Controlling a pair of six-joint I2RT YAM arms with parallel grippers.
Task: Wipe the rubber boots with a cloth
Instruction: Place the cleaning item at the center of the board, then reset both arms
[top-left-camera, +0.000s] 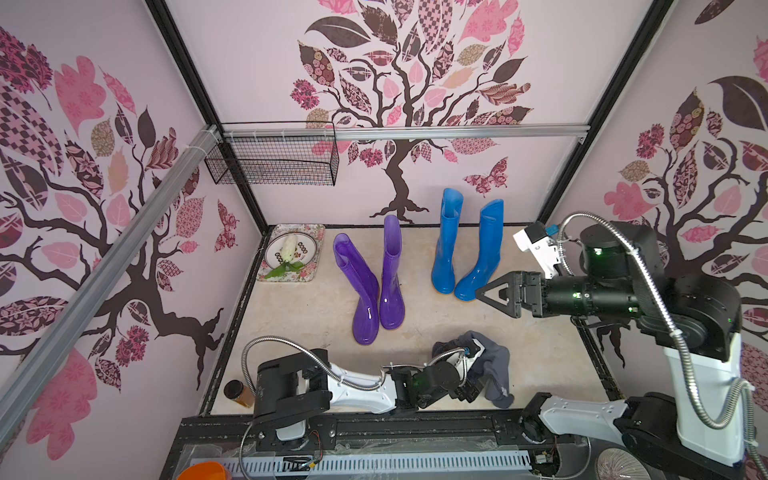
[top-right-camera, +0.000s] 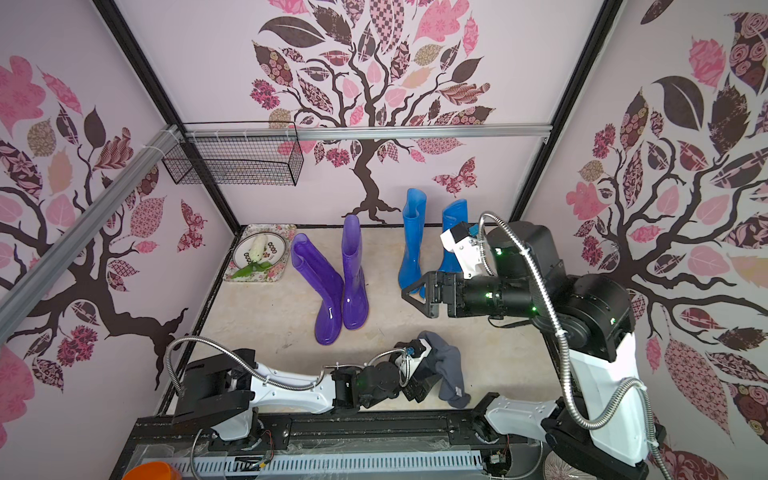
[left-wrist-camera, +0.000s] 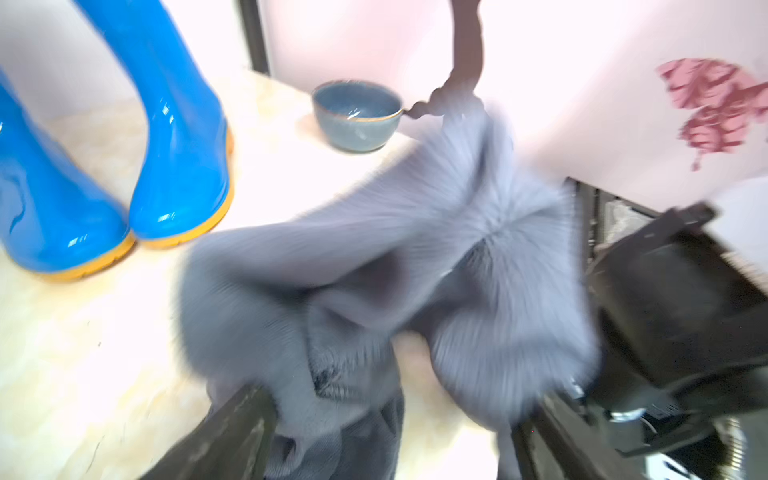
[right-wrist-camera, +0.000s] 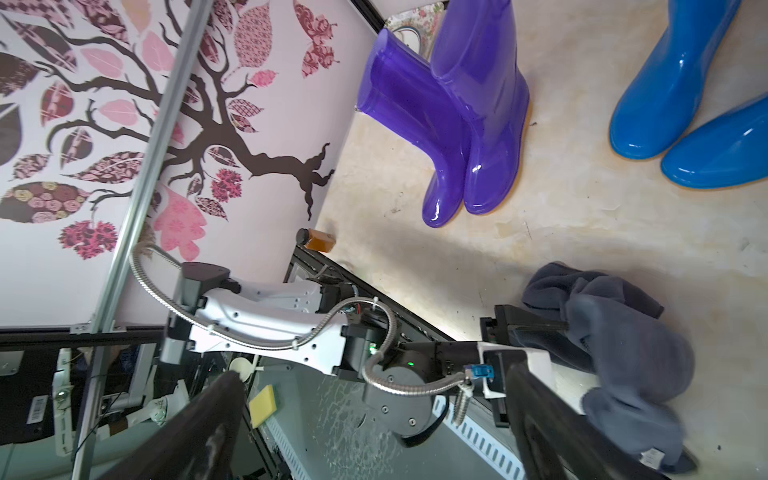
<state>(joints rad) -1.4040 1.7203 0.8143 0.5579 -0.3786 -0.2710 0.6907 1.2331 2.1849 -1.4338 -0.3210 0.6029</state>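
We see the left gripper (top-left-camera: 478, 384) low at the table's (top-left-camera: 299, 332) front edge, fingers spread wide, with the grey-blue cloth (top-left-camera: 492, 368) draped over and between them, blurred in the left wrist view. The right gripper (top-left-camera: 484, 293) hangs empty above the table, fingers wide apart, near the blue boots (top-left-camera: 465, 249). The purple boots (top-left-camera: 376, 286) stand mid-table, side by side.
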